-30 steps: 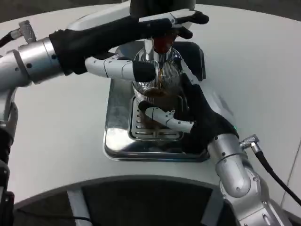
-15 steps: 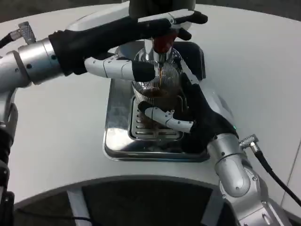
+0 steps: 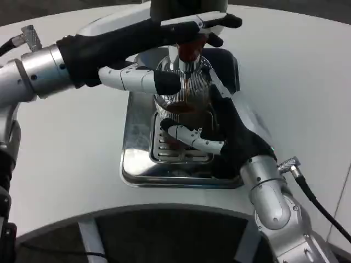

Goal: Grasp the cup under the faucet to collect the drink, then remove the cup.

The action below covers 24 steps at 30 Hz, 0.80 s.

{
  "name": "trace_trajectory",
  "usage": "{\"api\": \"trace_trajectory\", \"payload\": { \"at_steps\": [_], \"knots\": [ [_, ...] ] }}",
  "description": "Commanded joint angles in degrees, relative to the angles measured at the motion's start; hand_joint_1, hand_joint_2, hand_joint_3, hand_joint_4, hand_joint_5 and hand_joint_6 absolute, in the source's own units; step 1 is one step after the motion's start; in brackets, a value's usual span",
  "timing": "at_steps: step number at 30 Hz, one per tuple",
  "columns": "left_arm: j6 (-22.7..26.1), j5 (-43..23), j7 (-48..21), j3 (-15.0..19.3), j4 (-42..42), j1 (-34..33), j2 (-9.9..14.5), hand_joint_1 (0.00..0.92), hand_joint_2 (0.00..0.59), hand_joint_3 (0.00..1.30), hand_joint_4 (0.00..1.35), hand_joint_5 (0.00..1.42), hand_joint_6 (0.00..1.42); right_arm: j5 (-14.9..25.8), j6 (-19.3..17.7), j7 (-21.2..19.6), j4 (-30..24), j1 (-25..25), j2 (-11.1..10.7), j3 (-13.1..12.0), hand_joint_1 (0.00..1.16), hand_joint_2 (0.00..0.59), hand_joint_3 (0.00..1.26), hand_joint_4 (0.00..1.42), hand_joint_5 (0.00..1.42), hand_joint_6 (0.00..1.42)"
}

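While right robot hand [image 3: 233, 139] grips cup [image 3: 184, 101], left robot hand [image 3: 148, 44] overhangs faucet [image 3: 188, 52].

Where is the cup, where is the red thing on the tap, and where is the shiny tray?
cup [image 3: 184, 98], head view, on its ribbed glass side.
red thing [image 3: 187, 51], head view, on its rounded front.
shiny tray [image 3: 136, 145], head view, on its bare left part.
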Motion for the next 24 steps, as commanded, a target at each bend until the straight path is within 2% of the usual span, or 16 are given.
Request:
{"api": "trace_trajectory", "payload": {
  "at_steps": [1, 8, 24],
  "knots": [
    [0.63, 1.16, -1.1, -0.68, 0.5, 1.73, 0.1, 0.0, 0.051, 0.1, 0.03, 0.15, 0.04, 0.02, -0.3, -1.0, -0.64, 0.65, 0.51, 0.22, 0.57, 0.193, 0.0, 0.0, 0.0, 0.0],
    [5.96, -1.96, -2.82, 0.63, 0.14, 1.63, -0.19, 0.0, 0.052, 0.1, 0.03, 0.15, 0.05, -0.22, -0.29, -1.33, -0.86, 0.85, 0.84, 0.45, 0.6, 0.199, 0.0, 0.0, 0.0, 0.0],
    [19.69, -8.62, -6.16, 6.45, -5.73, 1.84, -0.99, 0.0, 0.054, 0.1, 0.04, 0.17, 0.09, -0.53, -0.08, -1.74, -1.66, 0.99, 1.09, 0.55, 0.6, 0.202, 0.0, 0.0, 0.0, 0.0]
  ]
}}
